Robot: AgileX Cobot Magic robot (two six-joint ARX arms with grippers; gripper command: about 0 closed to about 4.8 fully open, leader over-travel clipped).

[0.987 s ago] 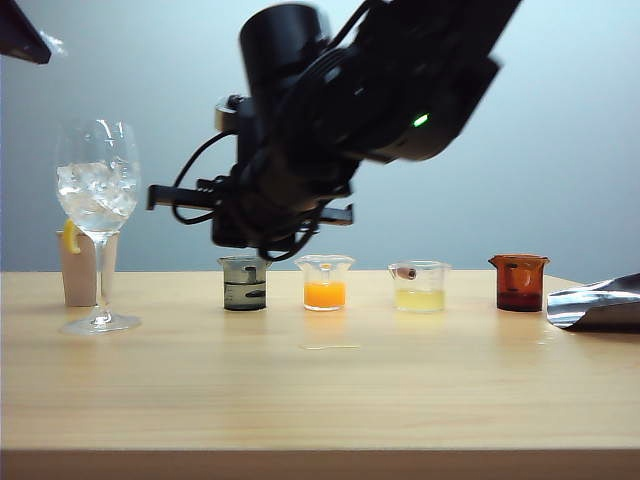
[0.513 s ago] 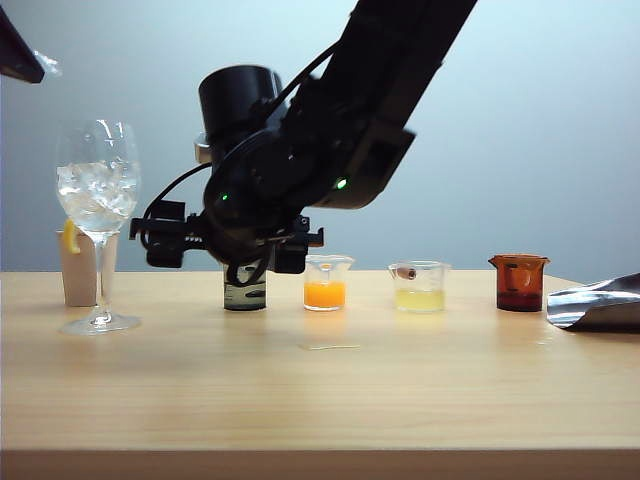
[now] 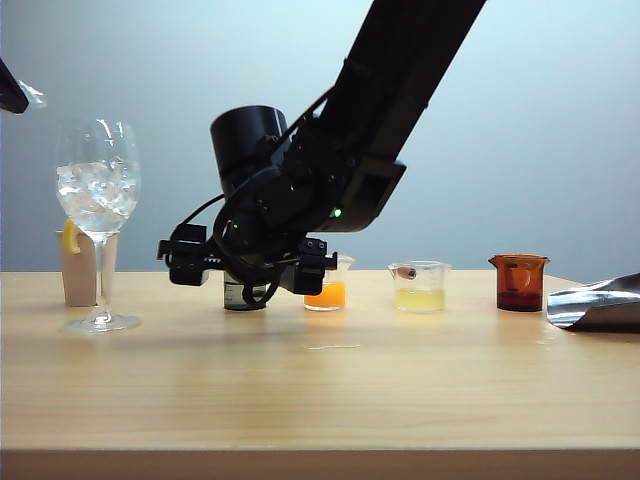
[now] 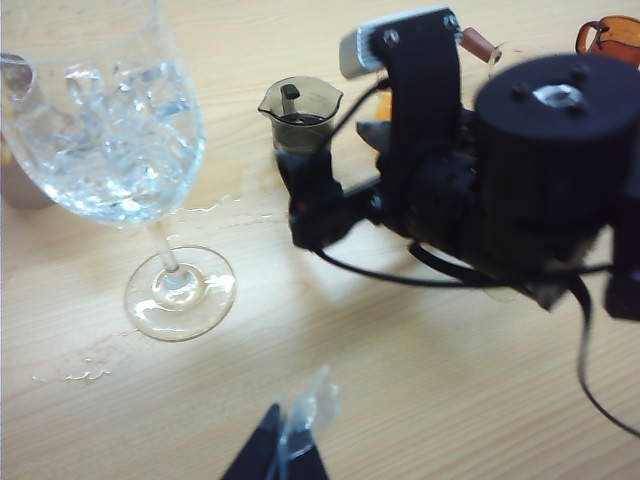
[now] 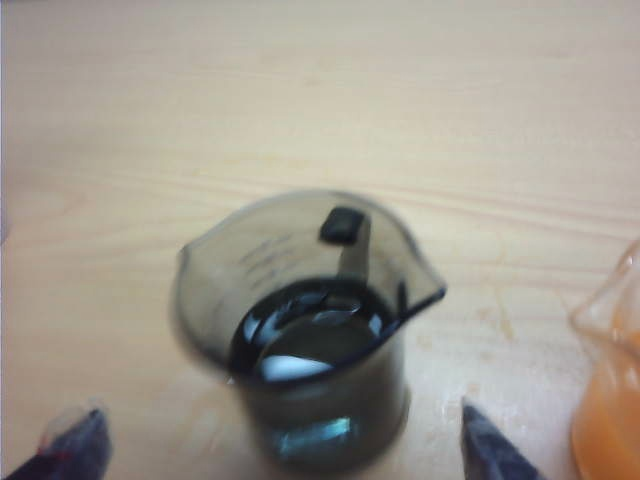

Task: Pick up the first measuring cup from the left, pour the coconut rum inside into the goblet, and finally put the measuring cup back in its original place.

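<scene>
A: Status? Right gripper spread wide, fingers either side of the grey cup, not touching. Cup sits on the table beside the orange cup.

B: Advises lowering, centring, then squeezing gently. Left gripper hangs near the goblet, jaws apparently together.

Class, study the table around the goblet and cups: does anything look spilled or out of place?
Yes. Thin streaks of clear liquid lie on the table beside the goblet foot, and a small puddle sits in front of the orange cup, suggesting earlier spills.
</scene>
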